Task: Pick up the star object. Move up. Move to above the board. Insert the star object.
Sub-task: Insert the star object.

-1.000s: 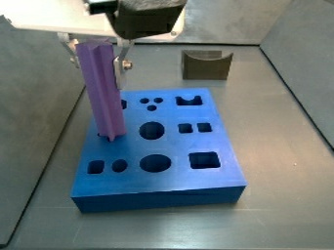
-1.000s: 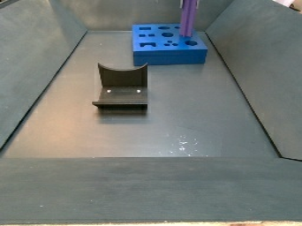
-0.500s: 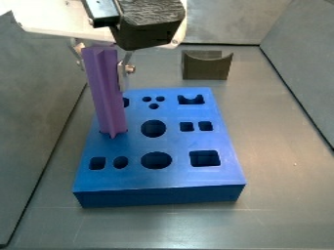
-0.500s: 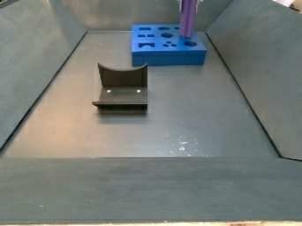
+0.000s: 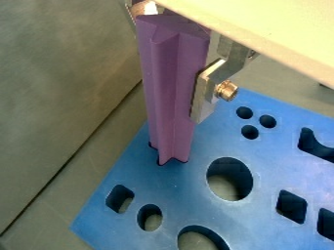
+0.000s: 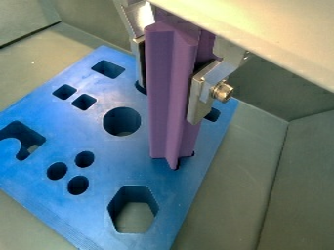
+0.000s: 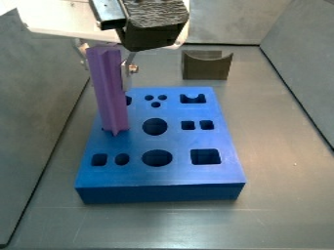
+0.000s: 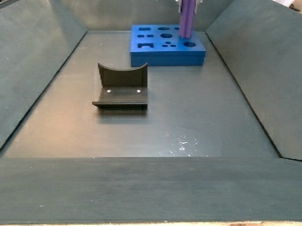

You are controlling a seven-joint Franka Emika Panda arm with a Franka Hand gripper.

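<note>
i am holding the star (image 7: 109, 90) upright, long axis vertical, hanging straight below my gripper (image 7: 107, 54); its foot is entering the star hole at the left edge of the board (image 7: 196, 174). my fingers (image 6: 204, 88) are clamping its top, wrist pointing straight down over the board.

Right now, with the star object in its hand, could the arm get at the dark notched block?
Probably not yet. The hand is shut on the star object, standing in the board. The block itself sits apart, unobstructed.
</note>
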